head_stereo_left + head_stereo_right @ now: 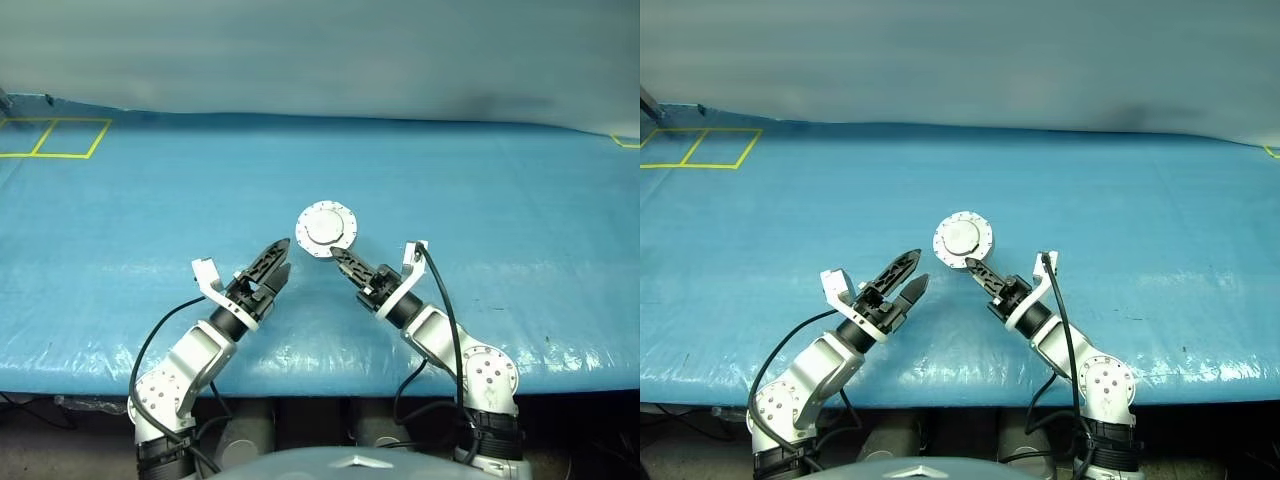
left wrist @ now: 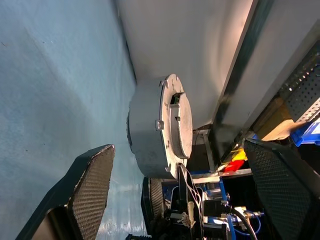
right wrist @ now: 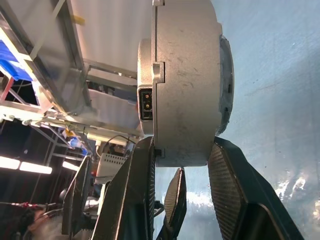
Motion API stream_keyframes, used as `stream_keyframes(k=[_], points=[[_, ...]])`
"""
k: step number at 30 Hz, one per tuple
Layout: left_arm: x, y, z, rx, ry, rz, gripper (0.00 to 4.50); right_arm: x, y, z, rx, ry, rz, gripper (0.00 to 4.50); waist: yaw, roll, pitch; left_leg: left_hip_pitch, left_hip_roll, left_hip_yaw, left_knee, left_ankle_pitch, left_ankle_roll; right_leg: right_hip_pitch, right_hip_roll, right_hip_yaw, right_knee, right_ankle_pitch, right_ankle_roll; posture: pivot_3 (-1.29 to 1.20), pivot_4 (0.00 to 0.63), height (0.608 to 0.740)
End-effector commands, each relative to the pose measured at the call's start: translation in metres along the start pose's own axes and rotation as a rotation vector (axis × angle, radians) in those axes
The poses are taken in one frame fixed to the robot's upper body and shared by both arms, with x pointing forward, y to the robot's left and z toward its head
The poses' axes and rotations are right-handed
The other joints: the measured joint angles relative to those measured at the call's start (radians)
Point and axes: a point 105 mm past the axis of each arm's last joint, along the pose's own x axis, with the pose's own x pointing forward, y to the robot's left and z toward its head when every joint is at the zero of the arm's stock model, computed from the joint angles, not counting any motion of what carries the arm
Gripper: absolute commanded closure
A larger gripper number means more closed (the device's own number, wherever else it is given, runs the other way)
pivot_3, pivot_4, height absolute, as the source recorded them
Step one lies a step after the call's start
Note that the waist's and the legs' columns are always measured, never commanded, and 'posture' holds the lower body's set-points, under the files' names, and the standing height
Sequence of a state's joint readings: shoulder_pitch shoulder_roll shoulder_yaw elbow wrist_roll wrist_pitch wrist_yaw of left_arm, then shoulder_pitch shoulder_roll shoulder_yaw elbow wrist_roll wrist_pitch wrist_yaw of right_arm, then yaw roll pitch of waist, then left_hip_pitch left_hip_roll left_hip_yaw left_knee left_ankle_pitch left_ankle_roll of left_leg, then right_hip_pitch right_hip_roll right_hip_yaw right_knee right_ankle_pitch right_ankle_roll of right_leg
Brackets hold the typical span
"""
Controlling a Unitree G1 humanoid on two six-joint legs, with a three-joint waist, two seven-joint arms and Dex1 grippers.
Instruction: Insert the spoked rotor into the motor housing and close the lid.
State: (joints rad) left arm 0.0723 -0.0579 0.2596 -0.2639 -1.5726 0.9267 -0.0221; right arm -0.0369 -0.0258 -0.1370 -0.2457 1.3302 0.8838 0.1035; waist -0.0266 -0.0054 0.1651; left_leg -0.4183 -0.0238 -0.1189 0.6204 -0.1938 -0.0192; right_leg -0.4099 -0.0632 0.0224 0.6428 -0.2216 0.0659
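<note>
Housing assembly looked closed up: lid (image 1: 326,226) sat flat on motor housing (image 3: 187,85), plain grey face with raised centre toward the camera, rotor not visible, presumably inside. Right gripper (image 1: 343,262) clamped the housing by its edge, one finger on each flat face, holding it raised off the blue tabletop (image 1: 120,230). Left gripper (image 1: 279,262) stood released, fingers spread wide, just beside the housing and not touching it. Judged nearly done; what remained was probably setting the unit down or confirming the lid seated. Tabletop was covered in blue sheeting, yellow tape squares (image 1: 55,138) far beyond the left gripper. Metal racks and clutter showed behind in the wrist views.
</note>
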Motion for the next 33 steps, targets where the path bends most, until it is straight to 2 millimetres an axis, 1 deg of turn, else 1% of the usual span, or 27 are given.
stream_keyframes(k=[1, 5, 11, 17, 23, 28, 31, 33], points=[[0.002, -0.005, -0.001, -0.019, 0.003, -0.038, 0.04, 0.006, 0.04, 0.0, -0.016, 0.001, 0.167, 3.35, 0.0, 0.0, 0.0, 0.0, 0.0, 0.0, 0.0, 0.0, 0.0, 0.0, 0.0, 0.0, 0.0, 0.0, 0.0, 0.0, 0.15, 0.74], [0.002, -0.005, -0.001, -0.019, 0.003, -0.057, 0.04, 0.007, 0.045, -0.007, -0.008, 0.034, 0.183, 3.35, 0.0, 0.0, 0.0, 0.0, 0.0, 0.0, 0.0, 0.0, 0.0, 0.0, 0.0, 0.0, 0.0, 0.0, 0.0, 0.0, 0.15, 0.74], [0.003, -0.001, 0.003, -0.016, -0.012, -0.055, 0.04, 0.005, 0.05, -0.017, 0.021, 0.076, 0.202, 3.35, 0.0, 0.0, 0.0, 0.0, 0.0, 0.0, 0.0, 0.0, 0.0, 0.0, 0.0, 0.0, 0.0, 0.0, 0.0, 0.0, 0.15, 0.74], [0.005, 0.0, 0.005, -0.01, -0.019, -0.071, 0.04, 0.002, 0.051, -0.028, 0.048, 0.118, 0.193, 3.35, 0.0, 0.0, 0.0, -0.001, 0.0, 0.0, 0.0, 0.0, 0.0, -0.001, 0.0, 0.0, 0.0, 0.0, 0.0, 0.0, 0.15, 0.74], [0.005, 0.0, 0.001, -0.017, 0.008, -0.074, 0.04, 0.0, 0.051, -0.035, 0.061, 0.136, 0.184, 3.35, 0.0, 0.0, 0.0, -0.001, 0.0, 0.0, 0.0, 0.0, 0.0, -0.001, 0.0, 0.0, 0.0, 0.0, 0.0, 0.0, 0.15, 0.74], [0.006, 0.002, -0.003, -0.034, 0.028, -0.068, 0.04, 0.0, 0.053, -0.037, 0.07, 0.142, 0.193, 3.35, 0.0, 0.0, 0.0, -0.001, 0.0, 0.0, 0.0, 0.0, 0.0, -0.001, 0.0, 0.0, 0.0, 0.0, 0.0, 0.0, 0.15, 0.74], [0.005, 0.004, -0.004, -0.041, 0.024, -0.064, 0.64, 0.0, 0.053, -0.037, 0.073, 0.144, 0.194, 3.35, 0.0, 0.0, 0.0, -0.001, 0.0, 0.0, 0.0, 0.0, 0.0, -0.001, 0.0, 0.0, 0.0, 0.0, 0.0, 0.0, 0.15, 0.74], [0.003, 0.003, -0.003, -0.044, 0.02, -0.068, 1.28, 0.0, 0.053, -0.037, 0.07, 0.144, 0.189, 3.35, 0.001, 0.0, 0.0, -0.001, 0.0, 0.0, 0.0, 0.0, 0.0, -0.001, 0.0, 0.0, -0.001, 0.0, 0.0, 0.0, 0.15, 0.74]])
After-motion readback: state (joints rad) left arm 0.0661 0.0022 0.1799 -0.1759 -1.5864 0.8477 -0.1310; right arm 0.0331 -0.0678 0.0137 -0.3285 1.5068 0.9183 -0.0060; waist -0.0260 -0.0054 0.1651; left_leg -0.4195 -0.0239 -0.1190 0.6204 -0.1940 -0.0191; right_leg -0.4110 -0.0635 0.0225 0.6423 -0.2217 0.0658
